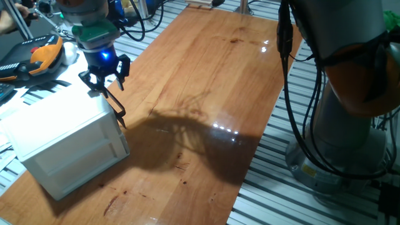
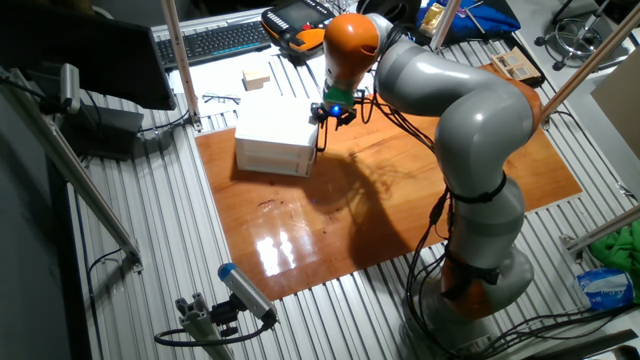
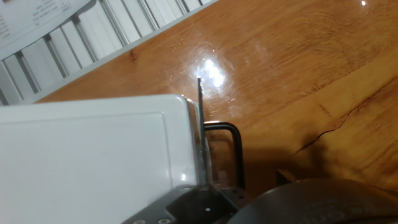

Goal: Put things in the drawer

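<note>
I am seeing my gripper [image 2: 334, 113] hovering at the white cabinet's [image 2: 272, 135] right edge, a beige cube [image 2: 256, 80] lying behind it.

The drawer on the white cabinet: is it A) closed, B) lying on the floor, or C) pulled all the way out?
A: the drawer sits flush in the white cabinet, with only its black bar handle sticking out, and the gripper is right at the handle end.
</note>
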Tool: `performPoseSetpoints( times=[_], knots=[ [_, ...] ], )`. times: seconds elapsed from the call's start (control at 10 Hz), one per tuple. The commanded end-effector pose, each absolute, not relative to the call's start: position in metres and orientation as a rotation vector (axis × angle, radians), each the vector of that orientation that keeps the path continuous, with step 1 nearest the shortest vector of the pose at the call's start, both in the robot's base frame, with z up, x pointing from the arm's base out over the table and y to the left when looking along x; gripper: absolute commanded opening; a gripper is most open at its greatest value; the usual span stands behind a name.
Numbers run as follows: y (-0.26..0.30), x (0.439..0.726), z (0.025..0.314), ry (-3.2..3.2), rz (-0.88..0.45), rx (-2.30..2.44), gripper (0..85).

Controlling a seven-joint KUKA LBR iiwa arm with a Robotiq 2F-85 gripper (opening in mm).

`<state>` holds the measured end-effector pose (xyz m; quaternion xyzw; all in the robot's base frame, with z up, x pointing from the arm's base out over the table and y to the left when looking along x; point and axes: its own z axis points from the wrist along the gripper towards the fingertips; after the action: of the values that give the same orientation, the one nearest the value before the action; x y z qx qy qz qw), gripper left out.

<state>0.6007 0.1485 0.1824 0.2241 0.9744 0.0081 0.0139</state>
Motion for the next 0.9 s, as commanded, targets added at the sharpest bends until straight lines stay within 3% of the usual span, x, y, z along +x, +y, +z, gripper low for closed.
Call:
performPoseSetpoints(
  times=[0.0,0.5,0.7,0.8],
  knots=[
    [0.146,0.6,0.186,3.039,0.023,0.696,51.0],
    [0.117,0.595,0.222,3.061,-0.009,0.669,51.0],
    [0.103,0.591,0.236,3.075,-0.009,0.633,17.0],
    [0.098,0.59,0.24,3.08,-0.015,0.614,17.0]
  ],
)
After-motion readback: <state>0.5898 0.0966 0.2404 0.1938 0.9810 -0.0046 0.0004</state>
